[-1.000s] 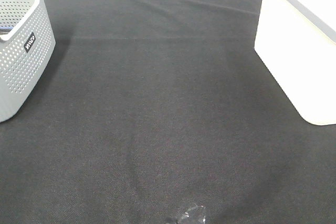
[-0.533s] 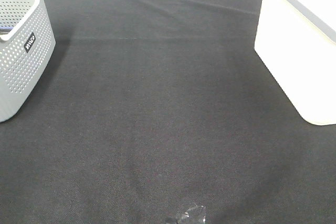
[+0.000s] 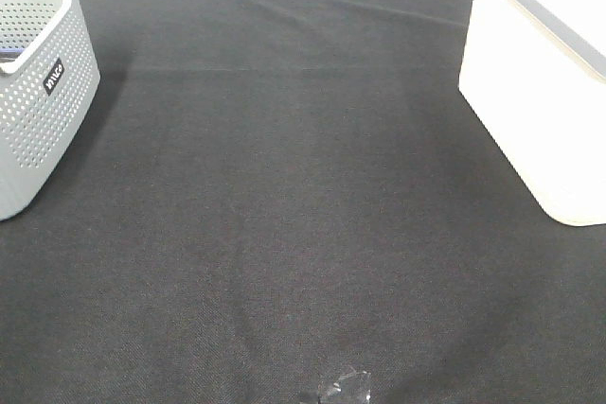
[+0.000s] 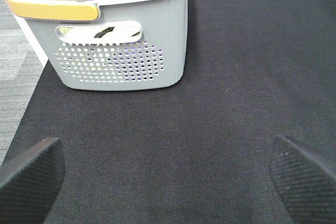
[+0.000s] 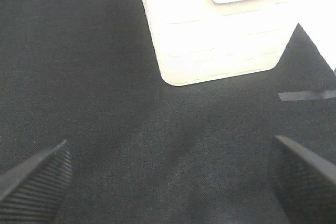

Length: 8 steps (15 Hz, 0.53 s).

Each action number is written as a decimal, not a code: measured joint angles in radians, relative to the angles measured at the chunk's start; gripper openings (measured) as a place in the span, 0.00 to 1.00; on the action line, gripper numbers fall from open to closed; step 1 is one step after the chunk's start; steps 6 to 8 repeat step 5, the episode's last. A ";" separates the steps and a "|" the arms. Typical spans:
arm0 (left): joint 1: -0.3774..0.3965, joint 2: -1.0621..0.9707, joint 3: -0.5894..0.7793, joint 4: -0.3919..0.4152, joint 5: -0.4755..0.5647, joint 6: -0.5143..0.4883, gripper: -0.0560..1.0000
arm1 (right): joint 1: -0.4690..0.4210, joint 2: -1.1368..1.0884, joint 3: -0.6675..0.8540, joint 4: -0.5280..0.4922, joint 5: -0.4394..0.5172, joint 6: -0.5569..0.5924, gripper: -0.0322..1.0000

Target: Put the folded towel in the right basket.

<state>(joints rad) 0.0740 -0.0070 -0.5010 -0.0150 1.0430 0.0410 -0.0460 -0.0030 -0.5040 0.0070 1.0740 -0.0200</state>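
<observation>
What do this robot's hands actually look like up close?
Only the fingertips show. The left gripper has two black, rounded pads with a fine ribbed, woven-looking texture. The right gripper has the same dark textured fingers, more wedge-shaped here. No cables, markings or arm bodies are in view.
</observation>
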 joint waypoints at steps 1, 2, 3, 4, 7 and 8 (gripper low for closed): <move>0.000 0.000 0.000 0.000 0.000 0.000 0.99 | 0.000 0.000 0.000 0.000 0.000 0.000 0.97; 0.000 0.000 0.000 0.000 0.000 0.000 0.99 | 0.000 0.000 0.000 0.000 0.000 0.000 0.97; 0.000 0.000 0.000 0.000 0.000 0.000 0.99 | 0.000 0.000 0.000 0.000 0.000 0.000 0.97; 0.000 0.000 0.000 0.000 0.000 0.000 0.99 | 0.000 0.000 0.000 0.000 0.000 0.000 0.97; 0.000 0.000 0.000 0.000 0.000 0.000 0.99 | 0.000 0.000 0.000 0.000 0.000 0.000 0.97; 0.000 0.000 0.000 0.000 0.000 0.000 0.99 | 0.000 0.000 0.000 0.000 0.000 0.000 0.97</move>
